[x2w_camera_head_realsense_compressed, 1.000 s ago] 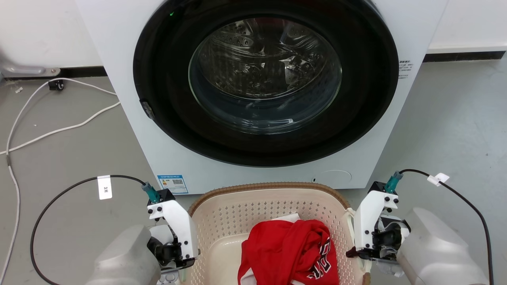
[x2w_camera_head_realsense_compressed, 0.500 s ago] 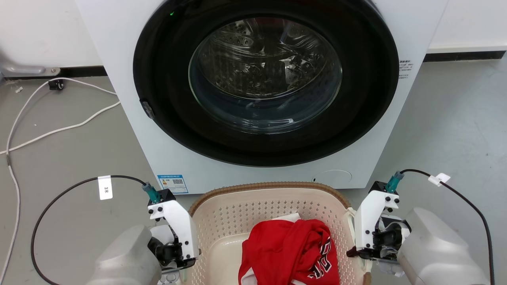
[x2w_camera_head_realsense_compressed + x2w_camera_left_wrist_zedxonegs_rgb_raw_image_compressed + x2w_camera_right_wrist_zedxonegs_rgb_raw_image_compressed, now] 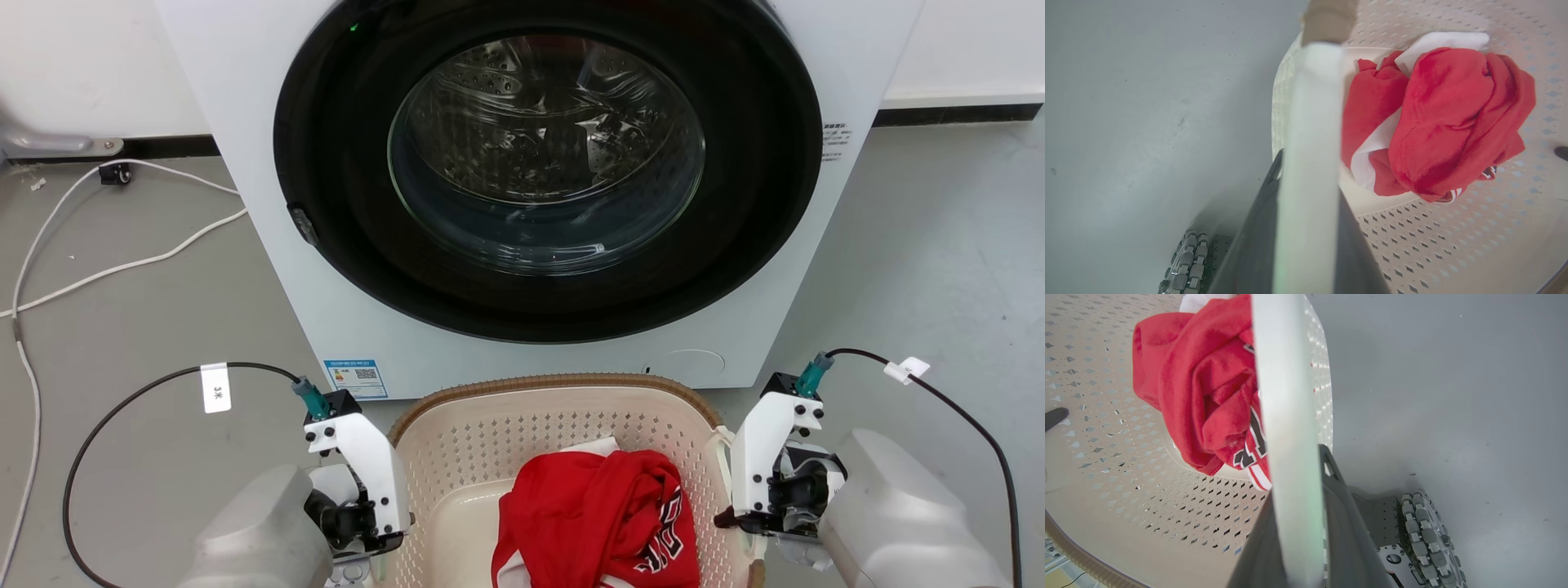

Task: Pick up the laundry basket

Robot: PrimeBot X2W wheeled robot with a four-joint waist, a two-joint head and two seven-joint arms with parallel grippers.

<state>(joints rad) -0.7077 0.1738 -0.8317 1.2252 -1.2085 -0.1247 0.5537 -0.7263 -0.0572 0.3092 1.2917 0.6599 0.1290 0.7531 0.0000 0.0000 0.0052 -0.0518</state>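
The cream laundry basket (image 3: 555, 425), with perforated walls and a brown woven-look rim, sits low in the head view, in front of the washer. Inside it lies a red garment (image 3: 596, 514) with white trim. My left gripper (image 3: 367, 523) is at the basket's left side and my right gripper (image 3: 755, 514) at its right side. In the left wrist view the dark fingers (image 3: 1257, 245) are shut on the white loop handle (image 3: 1310, 143). In the right wrist view the fingers (image 3: 1339, 506) clamp the other white handle (image 3: 1286, 396). Whether the basket's bottom touches the floor is hidden.
A white front-loading washer (image 3: 245, 122) with a round glass door stands right behind the basket. White cables (image 3: 122, 265) trail over the grey floor at the left. Black cables loop from both wrists. The robot's base wheels (image 3: 1425, 531) show below the right handle.
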